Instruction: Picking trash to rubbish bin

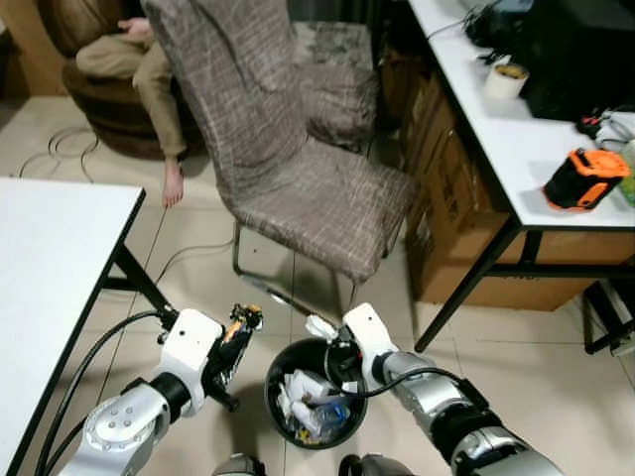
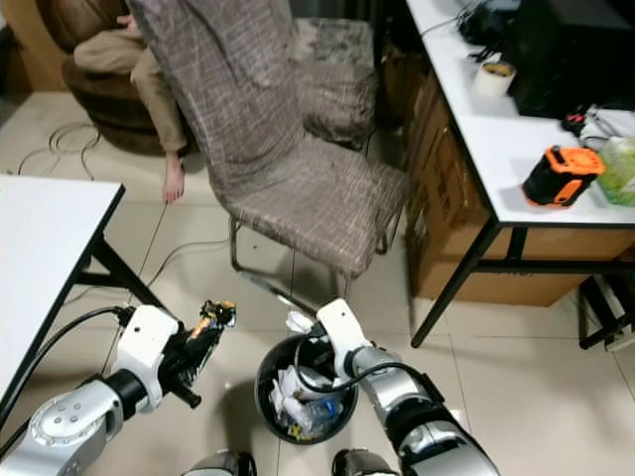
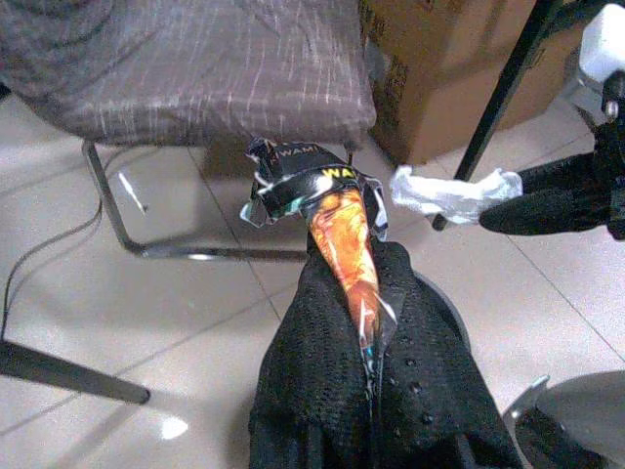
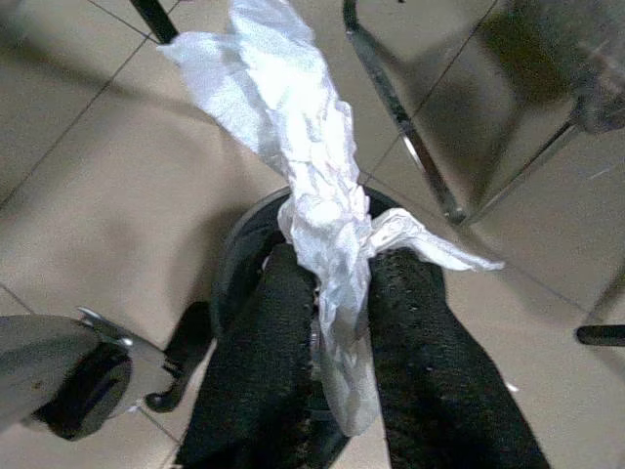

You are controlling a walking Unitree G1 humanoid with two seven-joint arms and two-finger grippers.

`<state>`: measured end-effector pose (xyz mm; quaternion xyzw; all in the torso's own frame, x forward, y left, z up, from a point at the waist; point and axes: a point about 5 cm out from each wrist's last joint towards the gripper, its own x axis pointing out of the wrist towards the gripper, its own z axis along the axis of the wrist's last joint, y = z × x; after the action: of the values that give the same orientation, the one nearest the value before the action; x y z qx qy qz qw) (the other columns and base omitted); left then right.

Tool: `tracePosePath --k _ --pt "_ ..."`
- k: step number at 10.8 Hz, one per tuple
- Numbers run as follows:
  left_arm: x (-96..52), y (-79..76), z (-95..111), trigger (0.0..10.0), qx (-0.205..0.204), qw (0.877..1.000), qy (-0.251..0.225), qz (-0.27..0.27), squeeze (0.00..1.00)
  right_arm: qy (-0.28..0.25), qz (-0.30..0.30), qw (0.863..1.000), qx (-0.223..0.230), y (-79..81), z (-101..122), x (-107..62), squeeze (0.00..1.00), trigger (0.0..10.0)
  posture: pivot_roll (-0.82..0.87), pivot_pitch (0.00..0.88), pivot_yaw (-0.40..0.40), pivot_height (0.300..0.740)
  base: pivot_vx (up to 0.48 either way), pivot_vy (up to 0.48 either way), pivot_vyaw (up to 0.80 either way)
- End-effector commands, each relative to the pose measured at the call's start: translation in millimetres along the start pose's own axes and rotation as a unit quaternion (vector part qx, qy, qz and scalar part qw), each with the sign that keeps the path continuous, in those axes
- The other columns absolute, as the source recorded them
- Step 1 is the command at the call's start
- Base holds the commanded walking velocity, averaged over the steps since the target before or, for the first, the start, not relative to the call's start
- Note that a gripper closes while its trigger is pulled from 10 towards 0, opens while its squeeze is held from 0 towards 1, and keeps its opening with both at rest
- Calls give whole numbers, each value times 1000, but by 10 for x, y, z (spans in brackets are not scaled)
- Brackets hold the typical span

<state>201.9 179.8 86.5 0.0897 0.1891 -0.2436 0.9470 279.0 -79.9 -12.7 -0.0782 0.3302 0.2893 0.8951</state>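
A black rubbish bin [image 1: 276, 385] stands on the tiled floor between my arms, holding several pieces of crumpled trash. My left gripper [image 1: 241, 331] is shut on an orange and black snack wrapper [image 3: 337, 210], held just left of the bin's rim. My right gripper [image 1: 327, 331] is shut on a crumpled white tissue [image 4: 312, 186], held over the bin's far rim. The tissue [image 1: 318, 325] sticks out past the fingertips.
A chair with a grey cover [image 1: 298, 169] stands right behind the bin. A white table [image 1: 50, 258] is at the left. A white desk [image 1: 516, 129] with an orange tool [image 1: 583, 177] is at the right, cardboard boxes [image 1: 451, 188] under it. A person [image 1: 149, 69] sits at the back.
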Motion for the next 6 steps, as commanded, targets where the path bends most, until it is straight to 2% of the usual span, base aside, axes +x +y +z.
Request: tracePosePath --k 1,6 --pt "-25 8 19 10000 -3 1000 0 1 0 -1 3 1000 10 -6 -7 0 1000 10000 25 197 -34 740 0 0 0" --pt "-21 -22 11 10000 -7 1000 6 3 0 10 13 1000 4 7 -34 9 1000 10000 20 197 -37 740 0 0 0"
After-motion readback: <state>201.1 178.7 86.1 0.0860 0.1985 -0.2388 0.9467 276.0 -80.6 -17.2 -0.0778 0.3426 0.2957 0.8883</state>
